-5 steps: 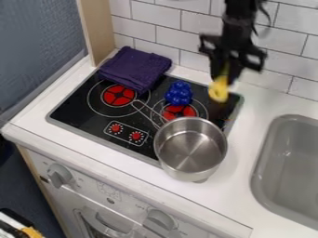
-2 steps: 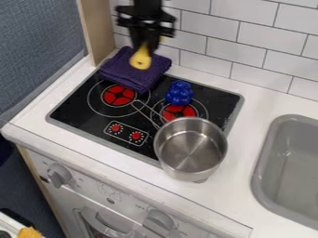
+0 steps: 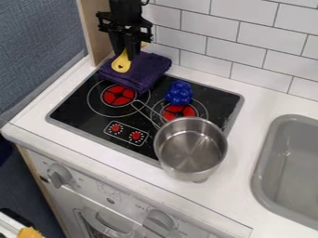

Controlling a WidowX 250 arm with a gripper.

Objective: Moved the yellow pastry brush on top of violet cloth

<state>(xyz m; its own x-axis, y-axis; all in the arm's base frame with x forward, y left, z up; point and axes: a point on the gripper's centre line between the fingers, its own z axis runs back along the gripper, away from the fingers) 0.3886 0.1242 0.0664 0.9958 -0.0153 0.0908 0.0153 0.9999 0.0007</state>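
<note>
Rear wall: white rectangular tile [image 3: 251, 32], staggered courses, dark joints. Left side: blue-gray textured panel [image 3: 40, 42], pale wood upright [image 3: 94, 30] at the corner by the tile. White tabletop [image 3: 261, 100], black stovetop [image 3: 81, 104] set in, gray rim, red burner centers, two red printed-look dials at its front. Gray sink [image 3: 264, 162] at right. Below the tabletop: white oven front [image 3: 124, 195], gray knobs [image 3: 59, 175], handle at the bottom. Light even, soft reflections in the sink.
</note>
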